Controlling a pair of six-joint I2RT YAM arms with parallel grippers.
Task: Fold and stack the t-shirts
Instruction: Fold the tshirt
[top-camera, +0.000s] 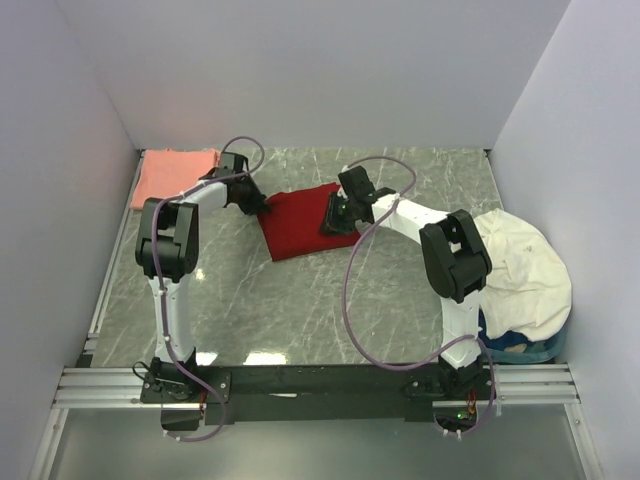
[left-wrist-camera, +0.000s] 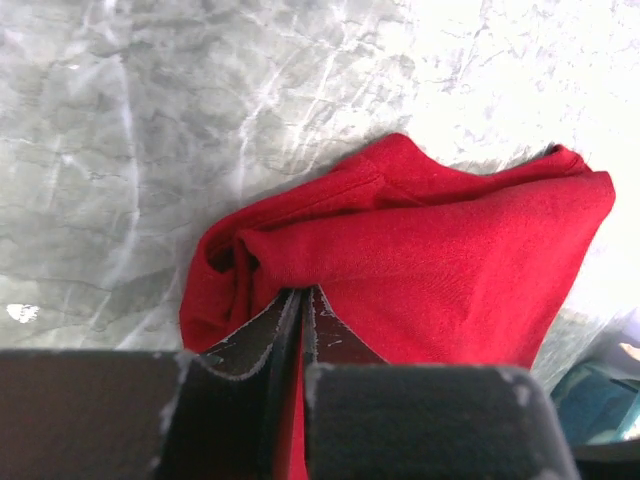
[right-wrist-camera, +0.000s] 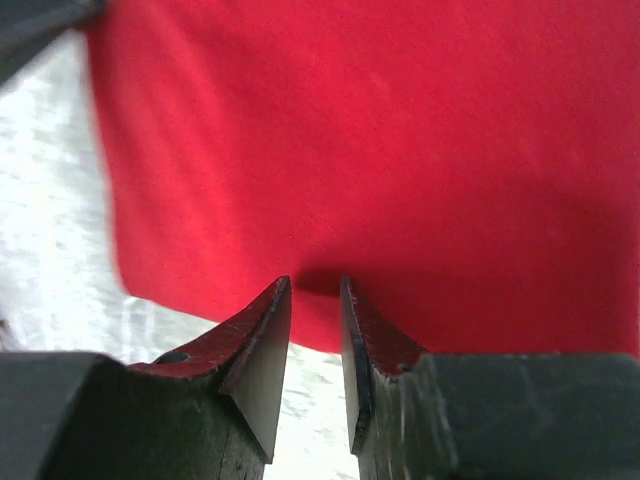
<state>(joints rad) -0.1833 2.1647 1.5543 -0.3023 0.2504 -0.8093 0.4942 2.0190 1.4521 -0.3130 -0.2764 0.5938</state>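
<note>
The deep red t-shirt (top-camera: 298, 228) lies folded on the marble table, near the middle. My left gripper (top-camera: 262, 205) is at its left edge, shut on a bunched fold of red cloth (left-wrist-camera: 430, 260); in the left wrist view the cloth runs down between the closed left gripper (left-wrist-camera: 303, 292) fingers. My right gripper (top-camera: 332, 222) is at the shirt's right side. In the right wrist view the right gripper (right-wrist-camera: 315, 282) stands with a narrow gap, its tips just above the flat edge of the red t-shirt (right-wrist-camera: 380, 150). The salmon-pink t-shirt (top-camera: 175, 176) lies folded at the back left.
A heap of white cloth (top-camera: 522, 262) lies over a blue basket (top-camera: 520, 346) at the right edge. Grey walls close in the table on three sides. A metal rail (top-camera: 320, 385) with the arm bases runs along the near edge.
</note>
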